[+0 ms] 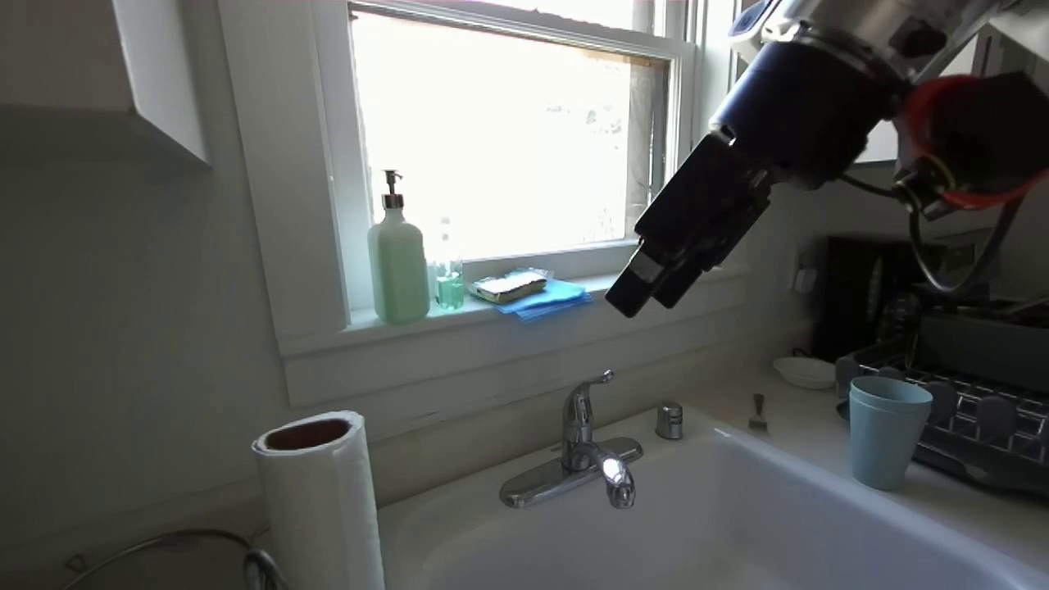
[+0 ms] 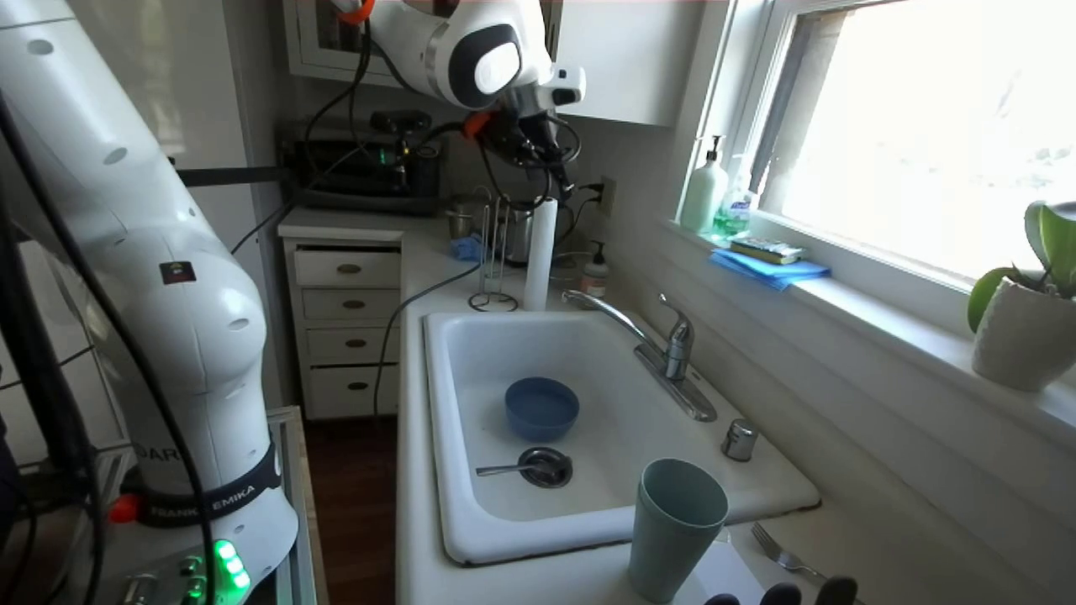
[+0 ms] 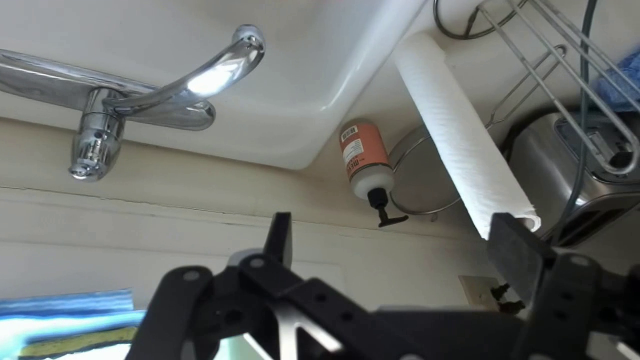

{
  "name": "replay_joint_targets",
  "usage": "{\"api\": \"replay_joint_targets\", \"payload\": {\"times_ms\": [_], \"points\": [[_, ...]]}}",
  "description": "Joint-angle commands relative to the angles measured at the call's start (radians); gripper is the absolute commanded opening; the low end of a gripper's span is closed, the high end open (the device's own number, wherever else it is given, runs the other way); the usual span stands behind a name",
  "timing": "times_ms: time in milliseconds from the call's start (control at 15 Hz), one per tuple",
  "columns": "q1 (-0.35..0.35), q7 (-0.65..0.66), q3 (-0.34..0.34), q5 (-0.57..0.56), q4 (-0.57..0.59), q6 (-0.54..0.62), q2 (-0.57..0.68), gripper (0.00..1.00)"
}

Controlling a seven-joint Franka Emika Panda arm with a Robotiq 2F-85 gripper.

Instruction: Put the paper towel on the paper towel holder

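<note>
Countertop [image 2: 418, 504]: one upright paper towel [image 2: 540, 256], one wire holder [image 2: 485, 244] just beside.

White paper towel [image 1: 324, 516] with brown core [image 1: 307, 435], blue bowl [image 2: 542, 409], pale green soap bottle [image 1: 399, 274], white sink [image 2: 504, 538], silver faucet [image 1: 578, 434]

Sink [image 2: 521, 539]: blue bowl [image 2: 542, 409] inside, just beside drain [image 2: 555, 479]. Sill [image 2: 891, 311]: sponge [image 2: 765, 249] on blue cloth [image 2: 772, 270]; green pump bottle [image 2: 704, 195]; potted plant [image 2: 1025, 332]. Counter [image 2: 504, 588]: upright cup [image 2: 677, 533], fork [image 2: 790, 559] near.

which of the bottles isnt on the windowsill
The orange-labelled bottle, standing on the counter beside the paper towel roll; the large green bottle and small clear bottle are both on the windowsill.
</note>
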Motion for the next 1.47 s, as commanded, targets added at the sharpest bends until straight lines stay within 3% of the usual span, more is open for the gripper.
{"api": "replay_joint_targets", "payload": {"times_ms": [0, 400, 800, 1000, 1200, 1400], "points": [[-0.009, -0.001, 0.009, 0.004, 0.003, -0.004, 0.005, 1.0], [-0.011, -0.001, 0.009, 0.003, -0.005, -0.004, -0.006, 1.0], [0.088, -0.338, -0.054, 0.066, 0.133, 0.022, 0.15, 1.0], [0.131, -0.551, -0.087, 0.194, 0.222, 0.009, 0.238, 1.0], [0.125, -0.74, -0.08, 0.323, 0.312, -0.029, 0.307, 1.0], [0.085, -0.853, -0.043, 0.384, 0.396, -0.077, 0.374, 1.0]]}}
